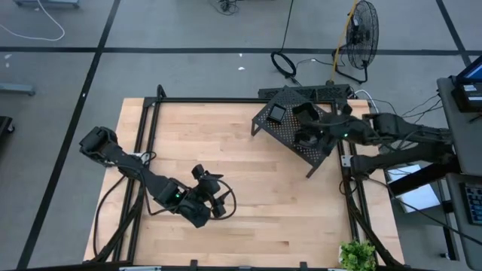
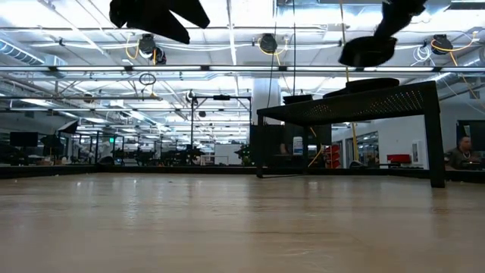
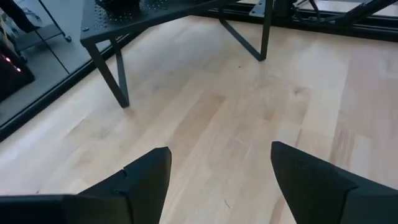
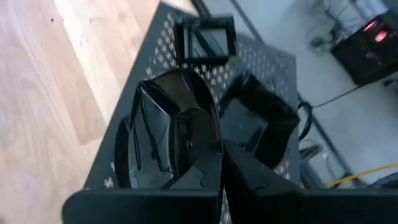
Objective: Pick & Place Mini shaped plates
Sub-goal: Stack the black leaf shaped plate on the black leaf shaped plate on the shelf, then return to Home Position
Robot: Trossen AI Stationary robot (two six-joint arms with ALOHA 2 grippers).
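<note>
Right gripper (image 1: 325, 134) over the rack (image 1: 290, 139) at the tabletop's far right edge, clamping a leaf-like plate (image 4: 168, 134), left gripper (image 3: 217, 180) agape above the near-left tabletop (image 1: 248, 181).

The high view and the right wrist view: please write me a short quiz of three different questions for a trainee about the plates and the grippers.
1. True or false: the right gripper is shut on a glossy black leaf-like mini plate.
2. Multiple choice: the small square black plate lies on A) the wooden table, B) the black perforated metal rack, C) the floor.
3. Fill in: the left gripper hangs above bare wood with its fingers ____.

Key: 1 true; 2 B; 3 open.
</note>
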